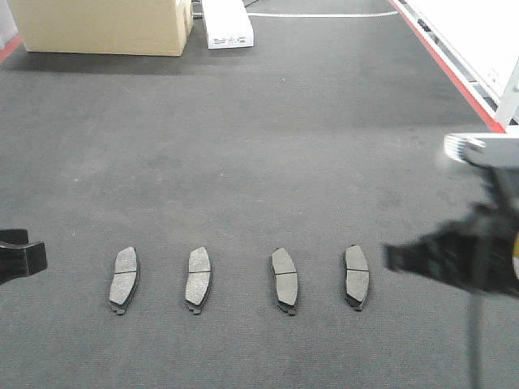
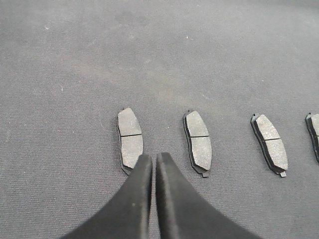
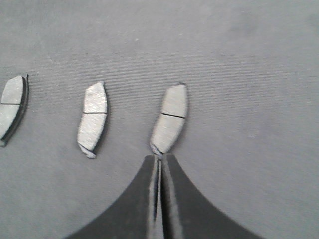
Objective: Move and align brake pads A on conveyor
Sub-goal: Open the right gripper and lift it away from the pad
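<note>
Several brake pads A lie in a row on the dark conveyor (image 1: 259, 146): the leftmost pad (image 1: 124, 279), a second (image 1: 199, 278), a third (image 1: 284, 279) and the rightmost (image 1: 356, 276). My left gripper (image 1: 36, 258) hovers left of the row, shut and empty. In the left wrist view the left gripper (image 2: 154, 158) points between the leftmost pad (image 2: 130, 137) and the second pad (image 2: 198, 143). My right gripper (image 1: 391, 258) is blurred, just right of the row. In the right wrist view the right gripper (image 3: 160, 158) is shut, its tips at the near end of the rightmost pad (image 3: 169, 118).
A cardboard box (image 1: 101, 24) and a white device (image 1: 227, 24) stand at the belt's far end. A red edge strip (image 1: 454, 73) runs along the right side, with a white frame (image 1: 507, 89) beyond it.
</note>
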